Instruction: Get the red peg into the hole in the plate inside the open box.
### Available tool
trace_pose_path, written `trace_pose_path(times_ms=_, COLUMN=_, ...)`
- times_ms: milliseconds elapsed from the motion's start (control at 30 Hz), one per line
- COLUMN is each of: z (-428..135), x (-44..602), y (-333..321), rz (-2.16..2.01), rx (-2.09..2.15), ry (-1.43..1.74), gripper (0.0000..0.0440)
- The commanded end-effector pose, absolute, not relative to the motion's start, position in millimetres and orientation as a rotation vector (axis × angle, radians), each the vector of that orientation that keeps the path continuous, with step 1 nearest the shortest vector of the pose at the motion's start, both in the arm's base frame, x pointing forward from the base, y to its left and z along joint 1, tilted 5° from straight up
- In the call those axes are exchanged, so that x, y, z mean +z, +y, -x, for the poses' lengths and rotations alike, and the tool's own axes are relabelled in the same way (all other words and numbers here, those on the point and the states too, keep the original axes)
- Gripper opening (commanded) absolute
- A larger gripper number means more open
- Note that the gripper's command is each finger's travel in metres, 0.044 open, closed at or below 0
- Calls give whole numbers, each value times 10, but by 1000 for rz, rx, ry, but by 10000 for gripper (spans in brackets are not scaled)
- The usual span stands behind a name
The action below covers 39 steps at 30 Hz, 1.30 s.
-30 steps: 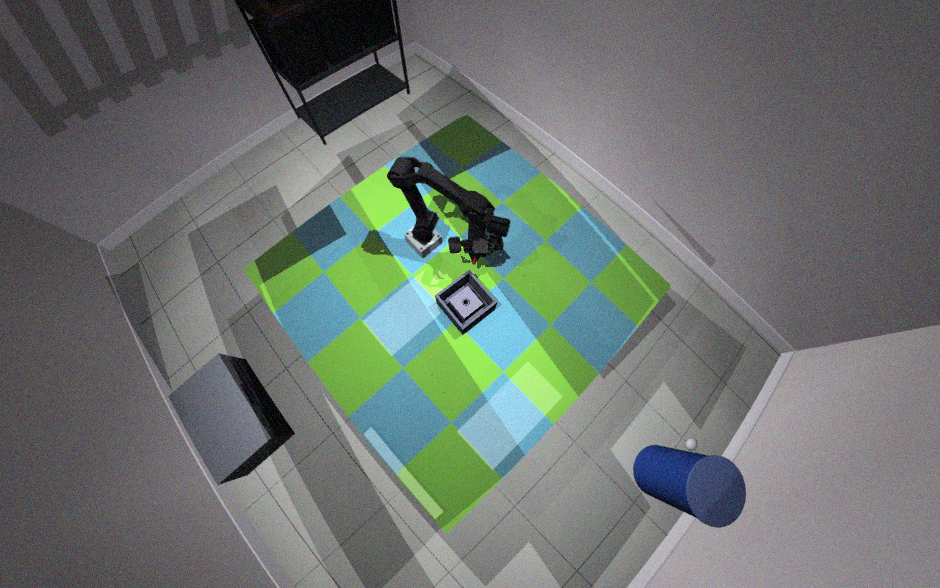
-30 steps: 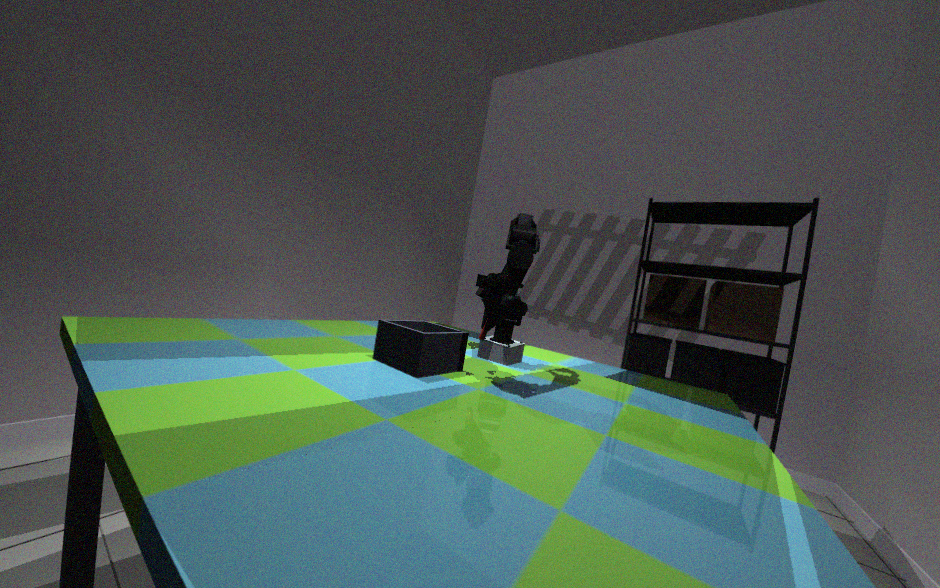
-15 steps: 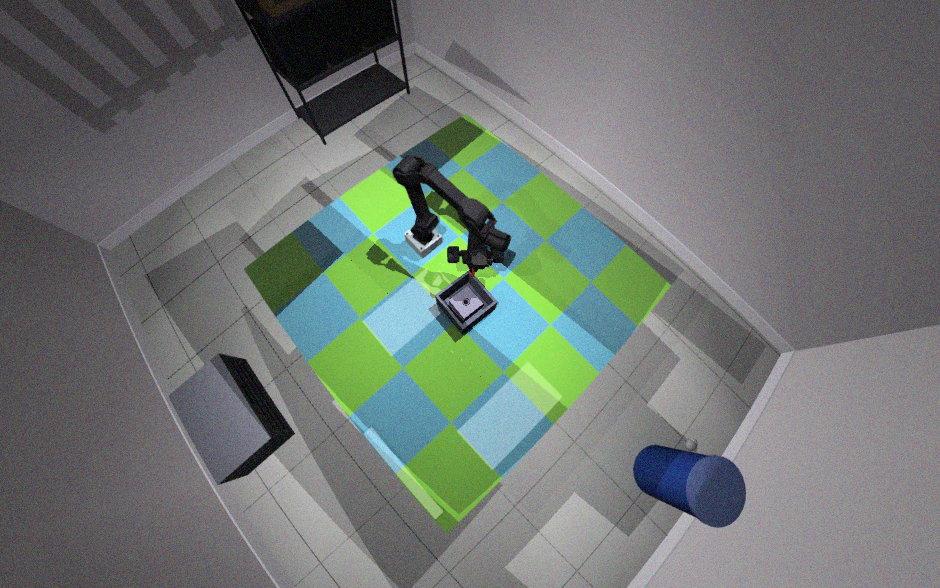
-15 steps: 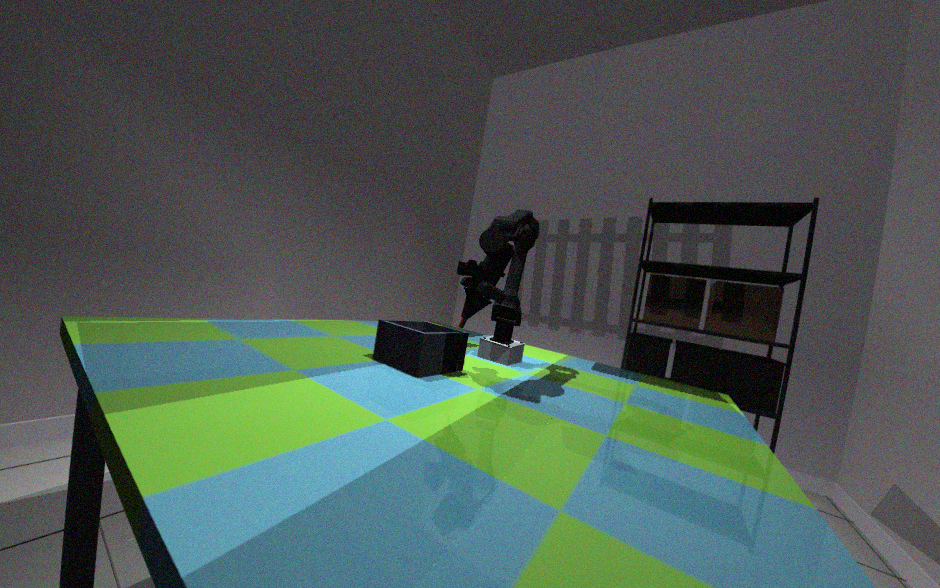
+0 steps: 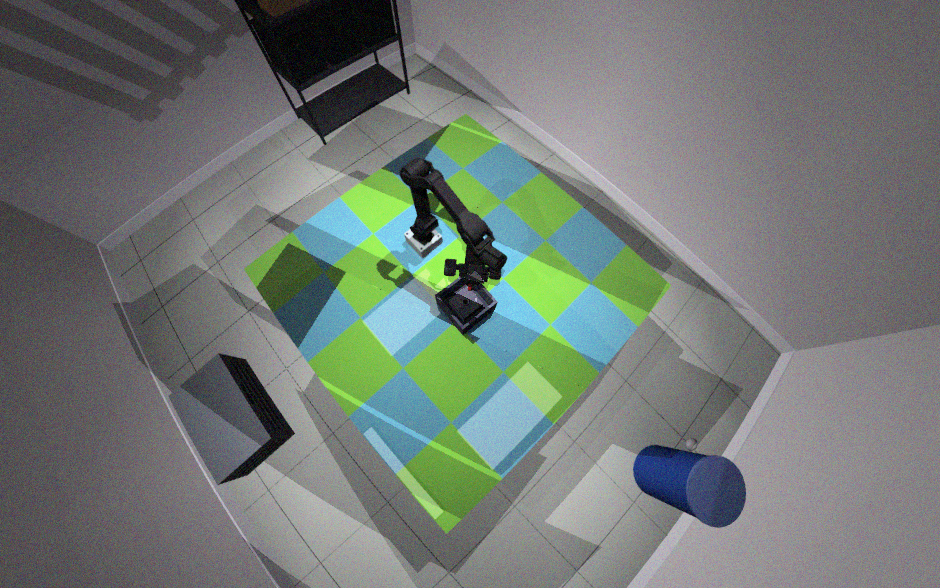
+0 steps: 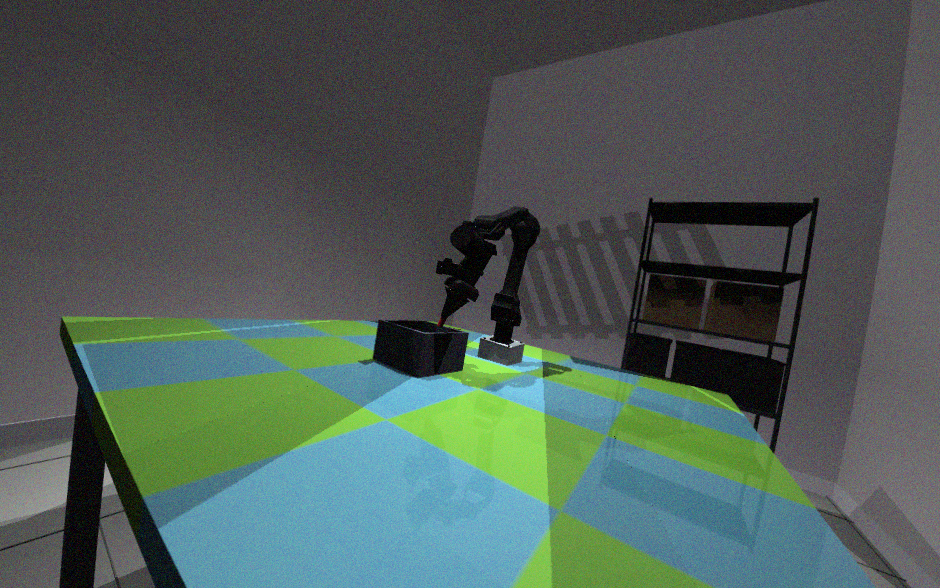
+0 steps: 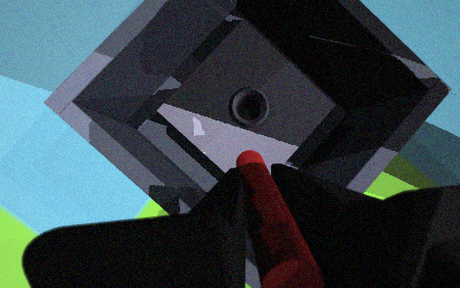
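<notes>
Top view, about the checkered surface (image 5: 443,364) (image 6: 311,513): at 11 o'clock, black rack (image 5: 353,101) (image 6: 731,213) with brown boxes (image 5: 280,6) (image 6: 745,309); at 8, dark block (image 5: 221,422); between 4 and 5, blue cylinder (image 5: 665,478); just beside it, small pale ball (image 5: 691,443).
</notes>
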<state>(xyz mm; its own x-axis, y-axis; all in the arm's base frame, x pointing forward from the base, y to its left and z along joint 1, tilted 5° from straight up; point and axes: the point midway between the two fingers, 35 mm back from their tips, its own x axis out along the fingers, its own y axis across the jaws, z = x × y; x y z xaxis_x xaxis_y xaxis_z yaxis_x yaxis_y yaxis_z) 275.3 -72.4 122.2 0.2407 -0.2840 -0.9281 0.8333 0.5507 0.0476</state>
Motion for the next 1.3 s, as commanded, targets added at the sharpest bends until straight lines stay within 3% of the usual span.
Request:
trace_pose_path(times_ms=0, z=-2802, x=1184, y=-797, rz=-634, rx=-840, ry=1070, gripper=3)
trace_pose_path(times_ms=600, z=-2948, x=828, y=-1064, rz=-682, rx=-872, ry=1130, gripper=3)
trace_pose_path(times_ms=667, z=-2953, x=774, y=-1080, rz=-675, rx=-873, ry=1144, gripper=26)
trace_pose_path(times_ms=833, z=-2967, x=688, y=-1123, rz=-650, rx=-868, ry=1178, gripper=132)
trace_pose_path(times_ms=1267, z=-3163, x=710, y=-1260, rz=-589, rx=-845, ry=1221, gripper=152)
